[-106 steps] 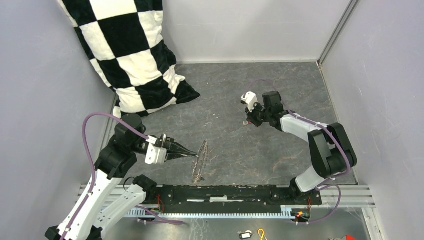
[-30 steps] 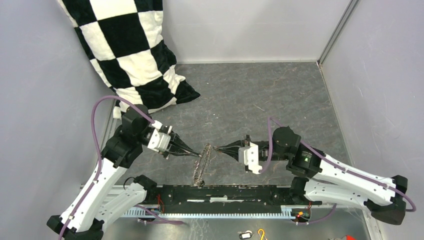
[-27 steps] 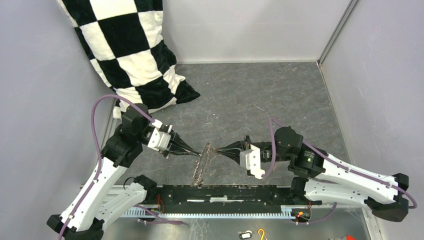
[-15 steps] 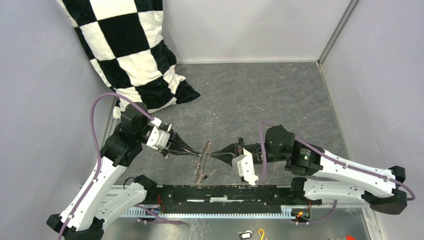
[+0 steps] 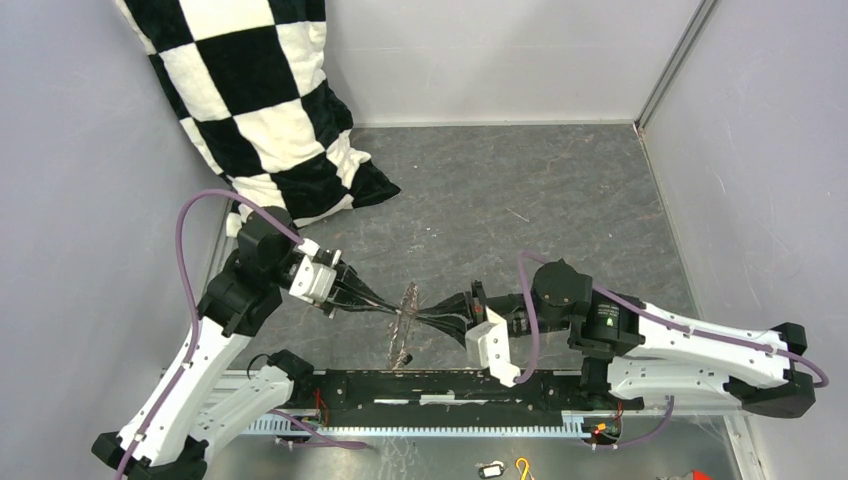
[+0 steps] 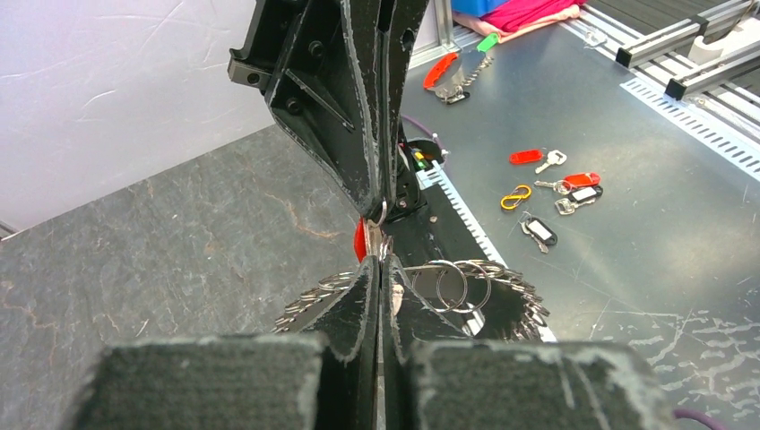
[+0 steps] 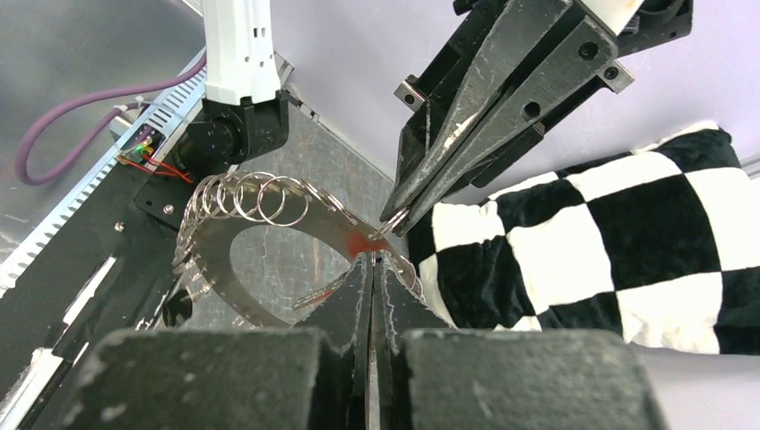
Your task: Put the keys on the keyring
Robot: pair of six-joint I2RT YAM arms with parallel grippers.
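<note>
**Even, diffuse light; soft focus in the near field**

Top view: bright, shadow-poor lighting from above. The walls (image 5: 80, 200) are evenly lit and splay outward toward the frame edges, and the arms cast only faint shadows on the table (image 5: 520, 180). No motion blur. Wrist views: the left gripper (image 6: 380, 267) and right gripper (image 7: 371, 260) are sharp at the tips, while their near pads (image 6: 206, 381) blur into grey blocks. The keyring (image 7: 260, 202) shows small glints, and the metal sheet (image 6: 645, 161) a pale sheen
</note>
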